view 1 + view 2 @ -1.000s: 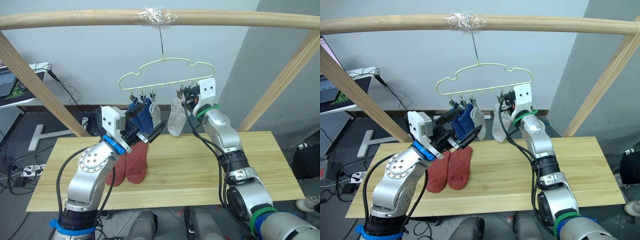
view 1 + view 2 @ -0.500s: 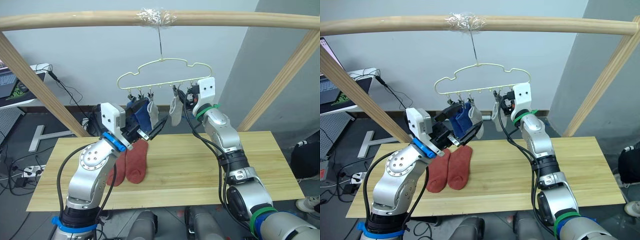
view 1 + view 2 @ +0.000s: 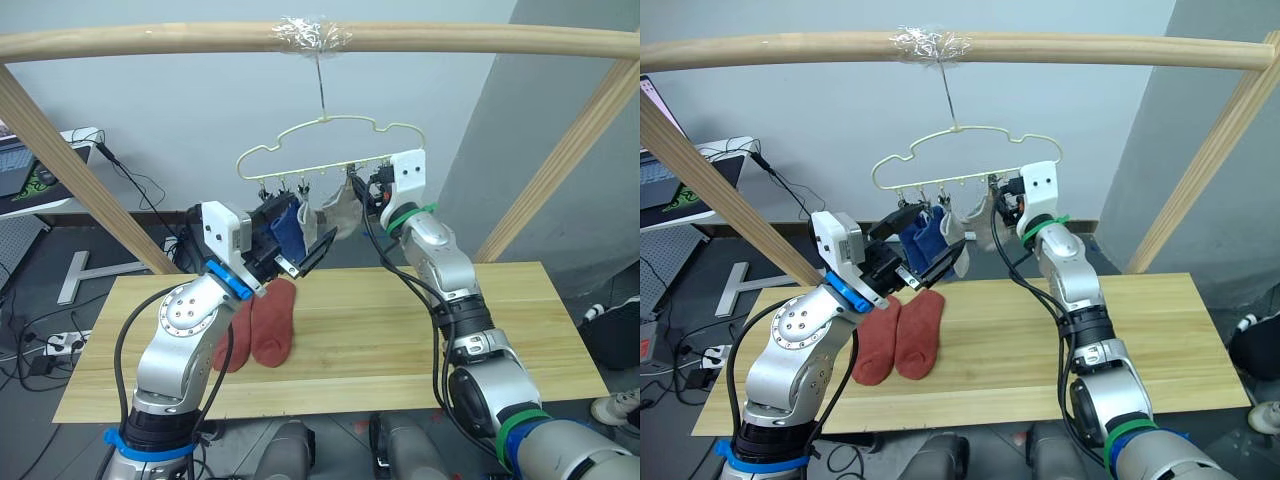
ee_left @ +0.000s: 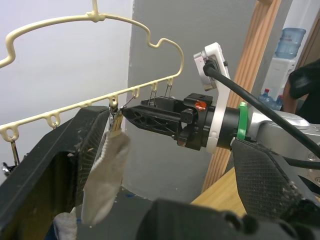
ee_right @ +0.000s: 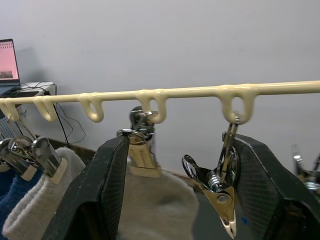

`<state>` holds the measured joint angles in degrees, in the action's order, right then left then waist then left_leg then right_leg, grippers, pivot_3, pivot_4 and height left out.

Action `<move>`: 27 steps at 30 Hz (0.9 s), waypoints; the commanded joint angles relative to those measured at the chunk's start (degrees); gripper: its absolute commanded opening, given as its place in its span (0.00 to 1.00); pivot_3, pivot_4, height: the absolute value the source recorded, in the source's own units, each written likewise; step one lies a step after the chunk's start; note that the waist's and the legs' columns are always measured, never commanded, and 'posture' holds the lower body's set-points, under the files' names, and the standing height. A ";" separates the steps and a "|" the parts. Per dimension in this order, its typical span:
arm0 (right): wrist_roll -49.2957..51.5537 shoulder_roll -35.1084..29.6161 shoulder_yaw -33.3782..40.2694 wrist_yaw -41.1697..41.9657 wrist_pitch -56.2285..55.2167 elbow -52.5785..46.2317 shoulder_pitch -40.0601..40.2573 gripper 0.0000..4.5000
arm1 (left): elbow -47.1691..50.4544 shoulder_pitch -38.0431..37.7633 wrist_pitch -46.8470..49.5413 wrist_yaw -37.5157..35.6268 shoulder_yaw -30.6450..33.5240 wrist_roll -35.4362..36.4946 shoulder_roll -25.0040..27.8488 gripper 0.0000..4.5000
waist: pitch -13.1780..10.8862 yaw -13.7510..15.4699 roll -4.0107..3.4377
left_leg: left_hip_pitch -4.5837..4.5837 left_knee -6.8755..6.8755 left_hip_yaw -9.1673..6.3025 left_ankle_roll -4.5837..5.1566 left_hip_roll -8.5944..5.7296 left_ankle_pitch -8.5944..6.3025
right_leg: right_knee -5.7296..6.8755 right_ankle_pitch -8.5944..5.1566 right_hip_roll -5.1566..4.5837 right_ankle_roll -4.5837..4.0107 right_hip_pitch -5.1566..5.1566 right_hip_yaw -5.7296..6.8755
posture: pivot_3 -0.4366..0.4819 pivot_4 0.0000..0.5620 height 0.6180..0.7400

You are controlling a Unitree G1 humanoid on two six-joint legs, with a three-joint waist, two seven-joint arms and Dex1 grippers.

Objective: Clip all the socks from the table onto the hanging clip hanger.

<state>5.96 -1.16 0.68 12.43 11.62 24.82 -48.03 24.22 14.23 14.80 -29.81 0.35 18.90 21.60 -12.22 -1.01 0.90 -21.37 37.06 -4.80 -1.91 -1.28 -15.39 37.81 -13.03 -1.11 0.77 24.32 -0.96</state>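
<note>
The pale-yellow clip hanger (image 3: 320, 168) hangs from the top pole. Two blue socks (image 3: 283, 228) and a light grey sock (image 3: 307, 214) hang from its left clips. A second grey sock (image 3: 341, 212) hangs in a clip (image 5: 142, 150) near the bar's middle, tilted to the left. My right gripper (image 3: 362, 186) is open at the bar, its fingers (image 5: 105, 195) on either side of that clip and an empty clip (image 5: 220, 190). My left gripper (image 3: 298, 240) is open just in front of the blue socks. Two rust-red socks (image 3: 262, 325) lie on the table (image 3: 400, 335).
A round wooden pole frame (image 3: 150, 40) spans overhead, with slanted legs (image 3: 70, 170) at both sides of the table. A desk with a laptop (image 3: 25, 165) and floor cables stand beyond the table's left end. More empty clips (image 5: 20, 150) hang along the bar.
My right gripper has opened at the clip. The second grey sock stays clipped and has swung left. The left gripper has risen slightly.
</note>
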 commanded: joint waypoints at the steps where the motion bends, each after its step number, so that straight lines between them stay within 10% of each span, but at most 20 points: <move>1: 1.24 0.46 0.84 0.20 -0.97 -0.83 -1.43 0.68 | 1.55 0.78 -0.21 -0.09 0.38 0.26 0.36 1.00 | 0.00 0.01 0.00 | 0.00 0.00 0.00 0.00 0.00 0.00 | 0.00 0.00 0.00 0.00 0.00 0.00 | 0.58 0.32 1.00; 5: 1.30 0.60 0.87 0.22 -1.25 -0.26 -1.81 0.56 | 1.75 0.68 -0.08 0.01 0.35 0.25 0.35 1.00 | 0.00 0.01 0.00 | 0.00 0.00 0.01 0.00 0.00 0.00 | 0.00 0.00 0.00 0.00 0.00 0.00 | 0.58 0.33 1.00; 11: 0.99 0.44 0.60 0.17 -1.24 -0.17 -1.71 0.13 | 2.02 0.47 0.02 0.21 0.13 0.22 0.18 1.00 | 0.00 0.00 0.00 | 0.00 0.00 0.00 0.00 0.00 0.00 | 0.00 0.00 0.00 0.00 0.00 0.00 | 0.58 0.33 1.00; 27: 1.13 -0.64 0.22 1.09 -0.30 -2.01 -0.39 0.12 | 2.81 -0.63 0.23 0.87 -0.24 -0.12 -0.02 1.00 | -0.01 0.00 0.00 | 0.01 -0.01 0.01 0.00 0.00 0.00 | 0.00 0.00 0.00 0.00 0.00 0.00 | 0.58 0.34 1.00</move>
<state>6.83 -1.48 0.99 12.68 11.60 25.19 -48.33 24.75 13.75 15.09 -29.34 0.27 18.85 21.58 -12.23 -1.01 0.90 -21.35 37.05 -4.79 -1.91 -1.27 -15.39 37.81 -13.04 -1.10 0.77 24.32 -0.96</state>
